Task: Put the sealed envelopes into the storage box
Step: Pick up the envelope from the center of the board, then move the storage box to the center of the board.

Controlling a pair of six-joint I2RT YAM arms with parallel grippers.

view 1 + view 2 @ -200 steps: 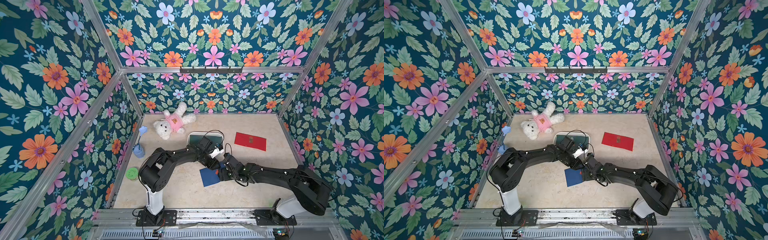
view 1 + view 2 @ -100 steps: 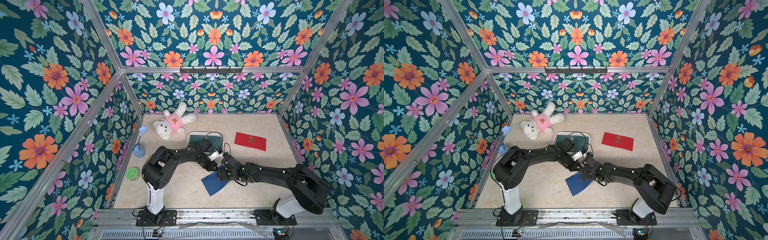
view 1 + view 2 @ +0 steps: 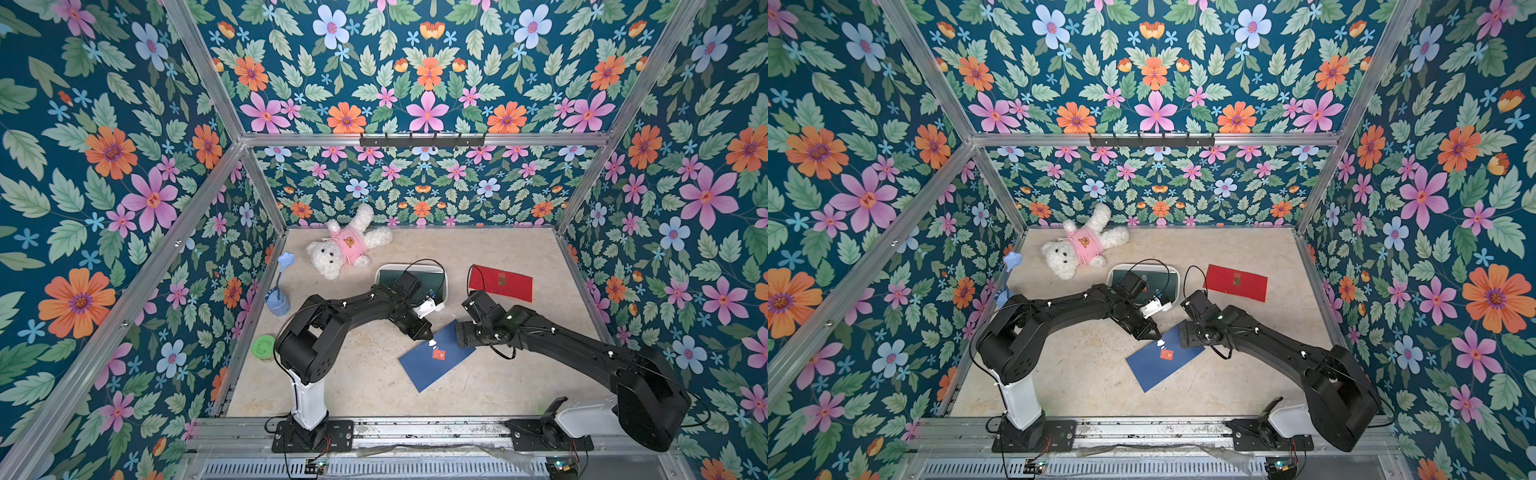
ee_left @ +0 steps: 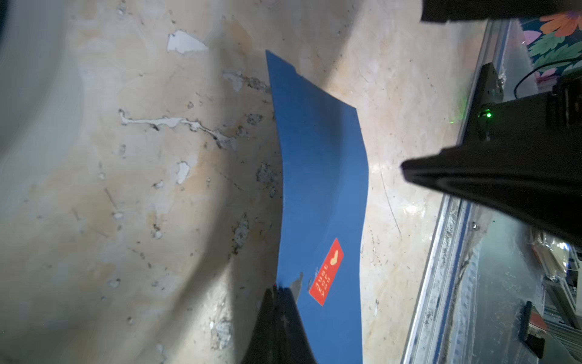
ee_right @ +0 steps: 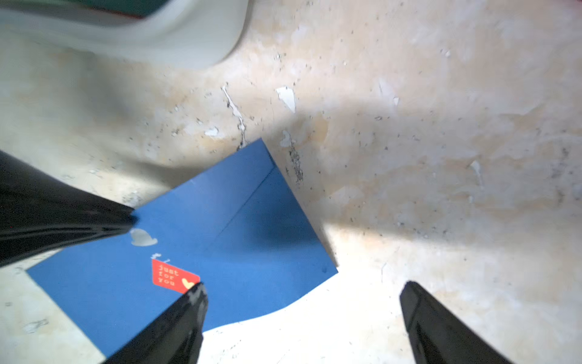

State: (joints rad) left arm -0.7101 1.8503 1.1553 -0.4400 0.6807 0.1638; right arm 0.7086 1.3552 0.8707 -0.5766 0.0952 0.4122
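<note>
A navy envelope (image 3: pixel 436 359) (image 3: pixel 1163 361) with a red sticker lies slanted mid-table, slightly bowed. My left gripper (image 3: pixel 426 334) (image 4: pixel 278 288) is shut on its far long edge, as the right wrist view also shows. My right gripper (image 5: pixel 302 291) (image 3: pixel 460 337) stands open over the envelope's right end; one finger (image 5: pixel 192 302) hovers by the sticker and nothing is pinched. A red envelope (image 3: pixel 500 283) (image 3: pixel 1235 282) lies flat at the back right. The white storage box (image 3: pixel 445 286) (image 3: pixel 1178 286) sits behind the left wrist with a dark green envelope (image 3: pixel 390 276) inside, partly hidden by the arm.
A white teddy bear (image 3: pixel 345 249) lies at the back left. A blue cup with a flower (image 3: pixel 277 303) and a green round lid (image 3: pixel 262 347) stand by the left wall. The metal front rail (image 3: pixel 415 428) and flowered walls bound the table.
My left gripper has shut on the navy envelope's edge. My right gripper has opened and let go of it. The envelope has swung down towards the table front and now lies spread out.
</note>
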